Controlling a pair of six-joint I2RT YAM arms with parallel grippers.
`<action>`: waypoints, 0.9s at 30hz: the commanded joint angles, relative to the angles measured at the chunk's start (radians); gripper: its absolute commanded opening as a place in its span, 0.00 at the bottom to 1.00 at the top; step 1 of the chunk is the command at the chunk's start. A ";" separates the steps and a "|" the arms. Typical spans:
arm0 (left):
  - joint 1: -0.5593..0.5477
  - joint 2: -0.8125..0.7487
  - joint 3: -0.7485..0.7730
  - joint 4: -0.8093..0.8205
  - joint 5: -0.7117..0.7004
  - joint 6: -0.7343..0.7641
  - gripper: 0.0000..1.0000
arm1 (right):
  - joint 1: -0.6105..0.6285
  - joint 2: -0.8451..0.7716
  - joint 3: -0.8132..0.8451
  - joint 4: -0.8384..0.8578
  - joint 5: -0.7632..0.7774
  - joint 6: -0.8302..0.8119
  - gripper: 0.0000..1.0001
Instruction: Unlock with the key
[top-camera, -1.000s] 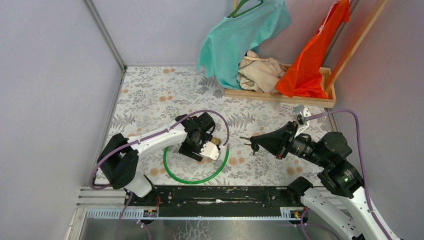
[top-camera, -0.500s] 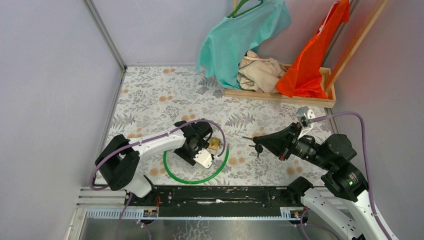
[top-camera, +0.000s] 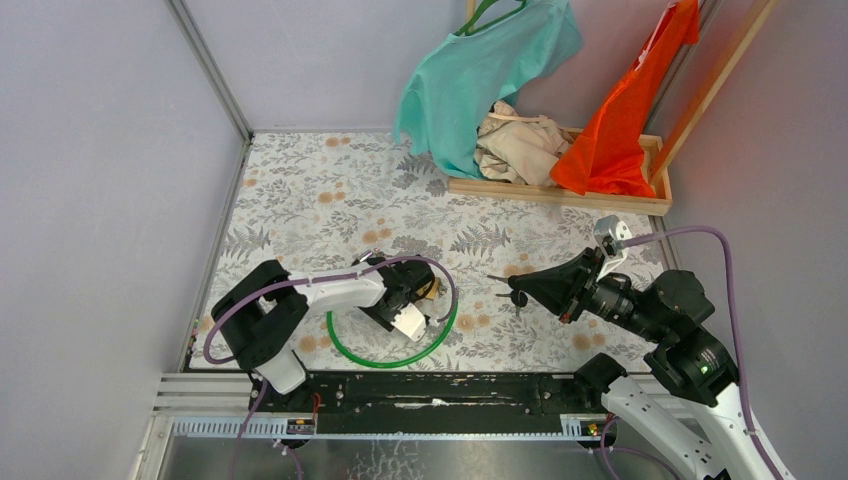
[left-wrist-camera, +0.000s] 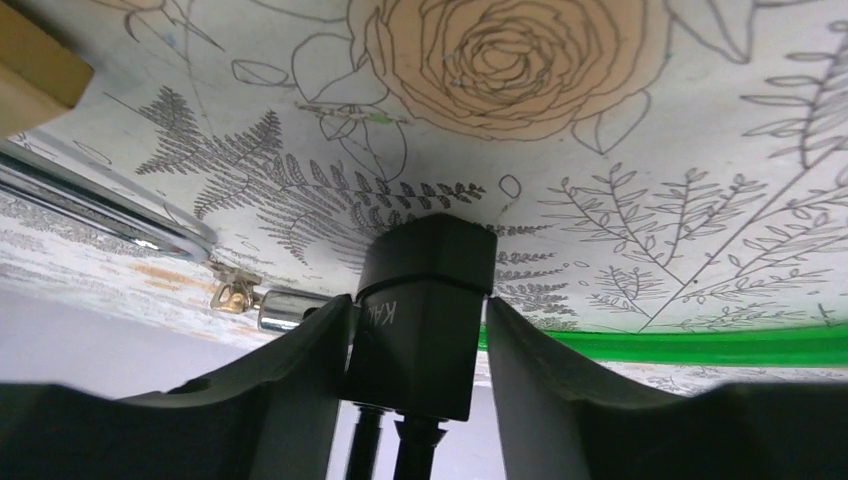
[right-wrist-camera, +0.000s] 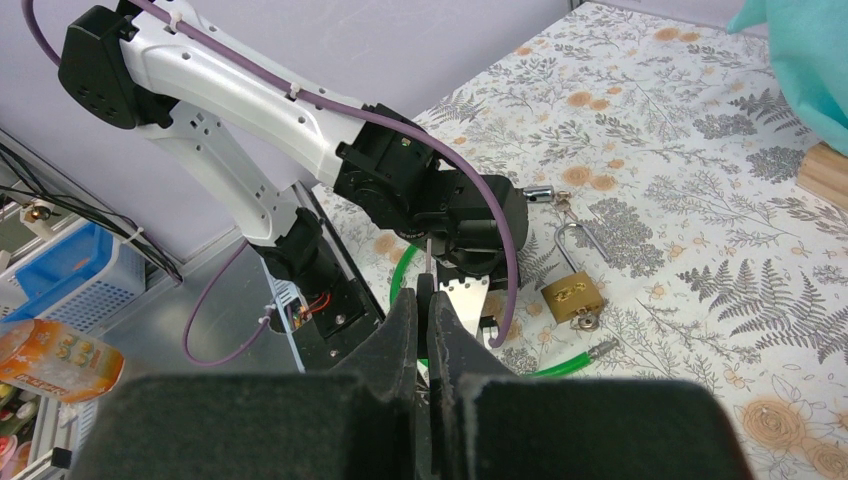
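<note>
My left gripper (top-camera: 403, 296) sits low over the table, closing on the black lock body (left-wrist-camera: 425, 285) of a green cable lock (top-camera: 385, 362); its fingers (left-wrist-camera: 300, 360) flank that body closely. The cable's bare metal tip (right-wrist-camera: 600, 347) lies free on the table. A brass padlock (right-wrist-camera: 572, 293) with its shackle raised lies next to the left gripper, and also shows in the top view (top-camera: 431, 288). My right gripper (top-camera: 506, 290) hovers to the right of it, shut on a key (top-camera: 517, 297) whose thin blade (right-wrist-camera: 428, 255) sticks out past the fingertips.
A wooden tray (top-camera: 560, 192) at the back right holds teal, beige and orange clothes. A small silver cylinder (right-wrist-camera: 540, 192) lies beyond the padlock. Grey walls close in the left, back and right. The black base rail (top-camera: 430, 390) runs along the near edge.
The left arm has folded back toward its base and its gripper has slid slightly nearer and lower. The right gripper has shifted a little right with the key.
</note>
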 joint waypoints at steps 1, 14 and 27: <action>-0.025 0.018 -0.013 0.046 -0.081 -0.056 0.48 | -0.003 0.005 0.048 0.025 0.014 -0.012 0.00; -0.072 0.058 0.004 0.016 -0.057 -0.234 0.43 | -0.003 0.028 0.061 0.021 0.013 -0.012 0.00; -0.036 0.029 0.039 -0.015 0.034 -0.334 0.00 | -0.003 0.049 0.071 0.026 0.018 -0.012 0.00</action>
